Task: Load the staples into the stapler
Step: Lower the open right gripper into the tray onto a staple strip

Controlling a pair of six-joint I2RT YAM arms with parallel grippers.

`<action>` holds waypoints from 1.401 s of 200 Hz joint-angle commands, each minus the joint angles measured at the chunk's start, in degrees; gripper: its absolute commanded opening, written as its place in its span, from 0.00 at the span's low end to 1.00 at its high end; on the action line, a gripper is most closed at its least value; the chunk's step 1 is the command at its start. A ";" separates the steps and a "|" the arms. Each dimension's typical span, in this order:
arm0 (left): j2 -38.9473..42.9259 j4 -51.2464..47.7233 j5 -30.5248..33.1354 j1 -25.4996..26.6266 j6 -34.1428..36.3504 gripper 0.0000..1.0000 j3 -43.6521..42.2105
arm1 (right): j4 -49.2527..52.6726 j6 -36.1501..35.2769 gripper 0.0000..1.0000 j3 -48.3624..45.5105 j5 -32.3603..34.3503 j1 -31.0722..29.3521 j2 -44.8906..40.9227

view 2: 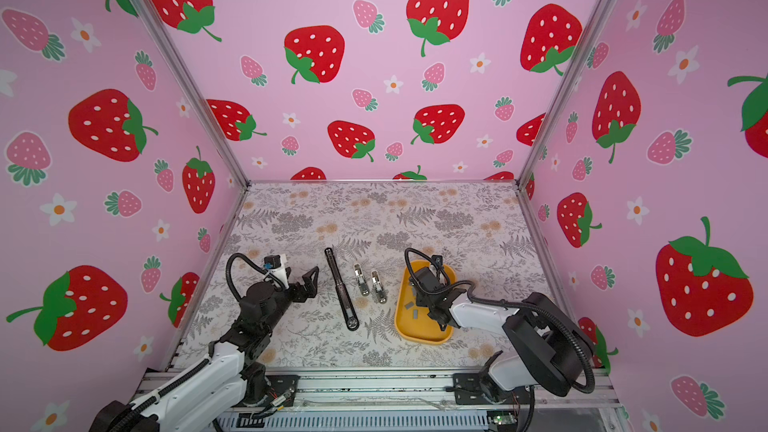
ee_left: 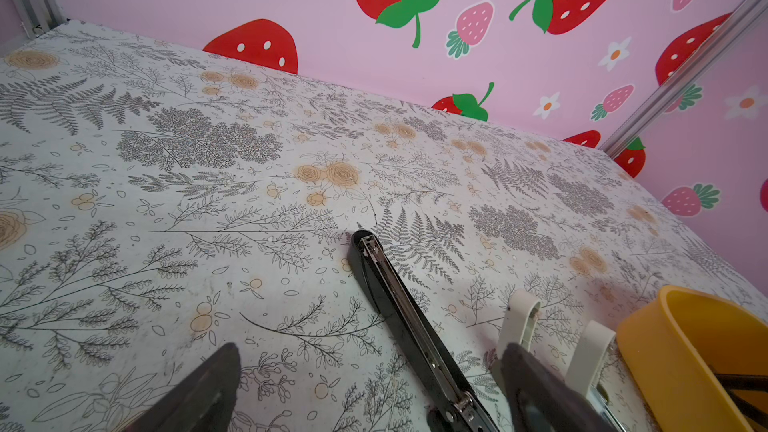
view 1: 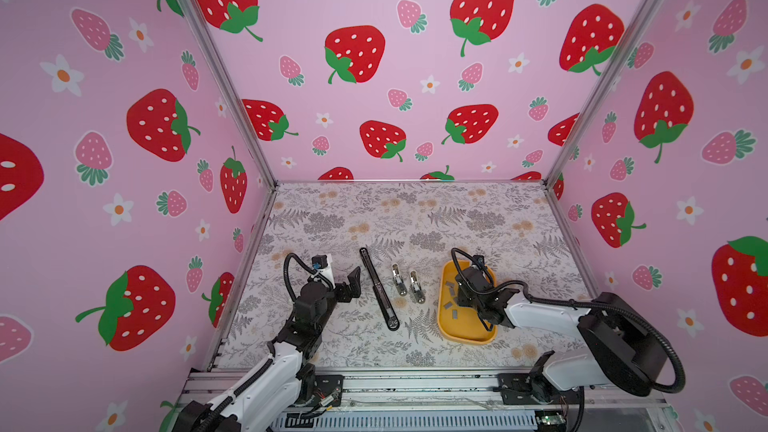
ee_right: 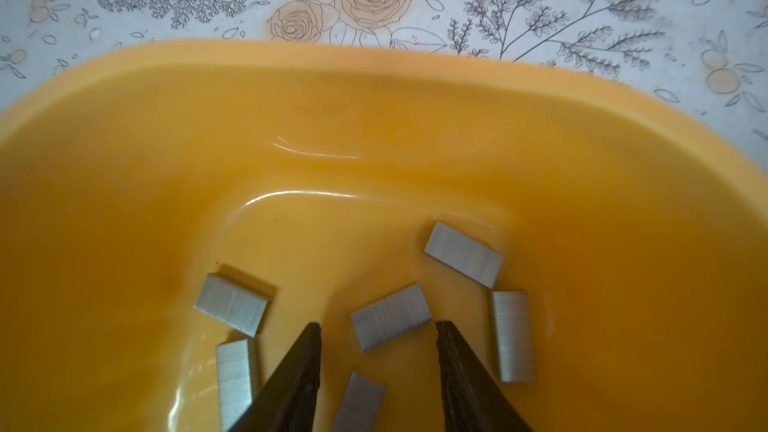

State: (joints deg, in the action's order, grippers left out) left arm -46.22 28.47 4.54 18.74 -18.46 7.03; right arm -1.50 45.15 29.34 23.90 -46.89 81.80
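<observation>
The black stapler (view 1: 378,288) (view 2: 343,290) lies opened flat on the table, its metal channel (ee_left: 399,305) facing up. Several grey staples (view 1: 448,306) (view 2: 408,306) lie loose in the yellow tray (view 1: 440,317) (view 2: 399,317). My right gripper (ee_right: 378,325) (view 1: 462,299) hangs in the tray, open. One strip (ee_right: 390,322) lies just ahead of its tips, and another (ee_right: 359,403) lies between its fingers, neither gripped. My left gripper (ee_left: 372,351) (view 1: 351,284) is wide open and empty, low beside the stapler's left side.
Two small white-and-silver staplers (view 1: 399,280) (view 1: 417,288) lie between the black stapler and the tray, and show in the left wrist view (ee_left: 519,317). Pink strawberry walls close in the table on three sides. The tray rim (ee_right: 374,56) stands just ahead of the right gripper.
</observation>
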 commanded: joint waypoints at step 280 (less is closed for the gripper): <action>-0.63 0.62 1.25 0.12 -0.37 0.99 0.42 | 8.99 1.26 0.26 7.35 5.54 -2.83 8.35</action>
State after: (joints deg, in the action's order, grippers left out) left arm -47.33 28.47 4.97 18.74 -18.46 7.03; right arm 4.80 45.34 36.60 29.19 -49.41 88.36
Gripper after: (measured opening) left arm 0.988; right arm 0.259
